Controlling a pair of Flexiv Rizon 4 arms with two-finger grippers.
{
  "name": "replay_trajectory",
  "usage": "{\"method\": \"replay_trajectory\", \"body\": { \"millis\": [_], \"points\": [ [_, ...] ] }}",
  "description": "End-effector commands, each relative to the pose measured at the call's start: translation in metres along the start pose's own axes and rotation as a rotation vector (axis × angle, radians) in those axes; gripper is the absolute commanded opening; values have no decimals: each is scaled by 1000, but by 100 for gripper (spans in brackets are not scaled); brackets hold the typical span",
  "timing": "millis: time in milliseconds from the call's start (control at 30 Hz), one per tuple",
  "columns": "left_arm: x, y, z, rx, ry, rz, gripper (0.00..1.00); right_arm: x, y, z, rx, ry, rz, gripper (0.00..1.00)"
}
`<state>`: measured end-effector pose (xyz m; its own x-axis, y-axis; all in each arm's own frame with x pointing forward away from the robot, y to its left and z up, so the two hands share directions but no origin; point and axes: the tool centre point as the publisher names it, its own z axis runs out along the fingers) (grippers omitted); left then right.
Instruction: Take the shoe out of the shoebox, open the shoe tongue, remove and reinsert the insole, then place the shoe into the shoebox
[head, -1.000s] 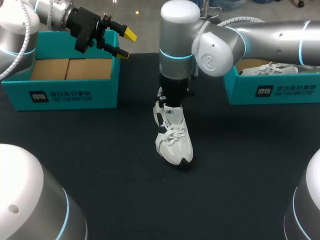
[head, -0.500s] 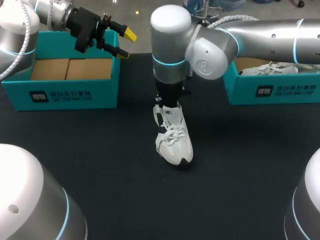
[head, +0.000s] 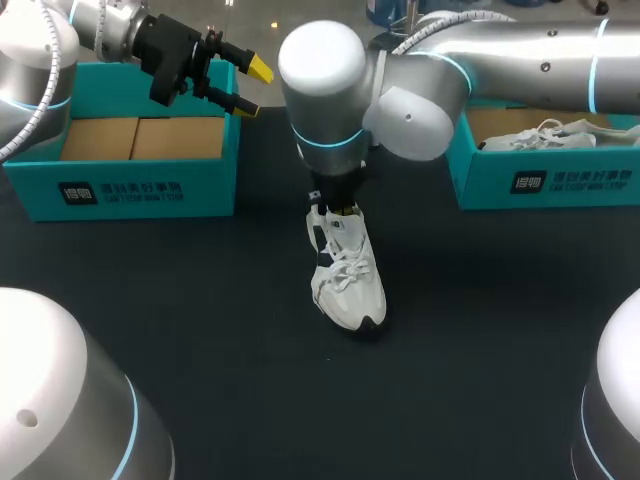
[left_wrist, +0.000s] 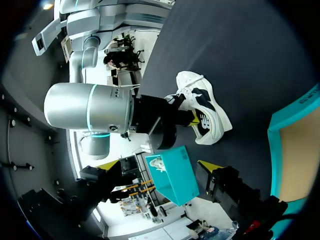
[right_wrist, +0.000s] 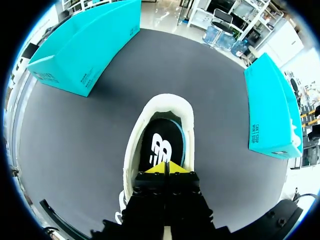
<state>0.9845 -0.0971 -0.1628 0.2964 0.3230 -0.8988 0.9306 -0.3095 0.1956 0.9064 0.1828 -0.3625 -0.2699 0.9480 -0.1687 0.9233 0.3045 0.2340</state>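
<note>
Right wrist view shows the shoe (right_wrist: 172, 107) standing on the dark worktop (right_wrist: 90, 140), out of any box, so I judge the first step done. Its insole (right_wrist: 161, 142) lies flat inside and shows plainly through the shoe's mouth. The right hand (right_wrist: 166, 168) hangs just over the insole near its logo, inside the opening, with its two yellow tips pressed together. I cannot tell whether they pinch the insole's edge or only meet above it. The tongue is hidden under that hand, so I cannot say how far it is opened.

With the insole seated, this could be the moment before lifting it out or the moment after pushing it back; the pictures do not settle which. Either way, putting the shoe into a box is not yet done.

In the head view the left hand (head: 252, 88) is well apart from the shoe, up and off to my left of it, fingers spread and holding nothing. Below that hand, to the left of the shoe, stands the lined shoebox (head: 130, 190), showing only cardboard inside. To the right of the shoe the second shoebox (head: 540, 182) holds another white shoe (head: 545, 138).
</note>
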Motion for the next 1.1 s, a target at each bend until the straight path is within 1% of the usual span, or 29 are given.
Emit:
{"method": "replay_trajectory", "body": {
  "millis": [33, 267, 433, 500, 567, 733, 833, 1000, 1100],
  "points": [
    [0, 0, 0, 2, 1, 1, 100, 7, 3, 15, -6, -1, -3, 0],
    [0, 0, 0, 2, 1, 1, 100, 12, 2, 34, 13, 43, -2, 0],
    [0, 0, 0, 2, 1, 1, 100, 18, 0, 40, 23, 69, -7, 0],
    [0, 0, 0, 2, 1, 1, 100, 19, -1, 39, 23, 69, -11, 0],
    [0, 0, 0, 2, 1, 1, 100, 18, -1, 33, 9, 55, -15, 0],
    [0, 0, 0, 2, 1, 1, 100, 5, -3, 13, -27, -2, -6, 0],
    [0, 0, 0, 2, 1, 1, 100, -1, -3, 6, -43, -29, -2, 0],
    [0, 0, 0, 2, 1, 1, 100, -7, 0, 12, -51, -40, -3, 0],
    [0, 0, 0, 2, 1, 1, 100, -7, 4, 20, -59, -32, -3, 0]
  ]
}}
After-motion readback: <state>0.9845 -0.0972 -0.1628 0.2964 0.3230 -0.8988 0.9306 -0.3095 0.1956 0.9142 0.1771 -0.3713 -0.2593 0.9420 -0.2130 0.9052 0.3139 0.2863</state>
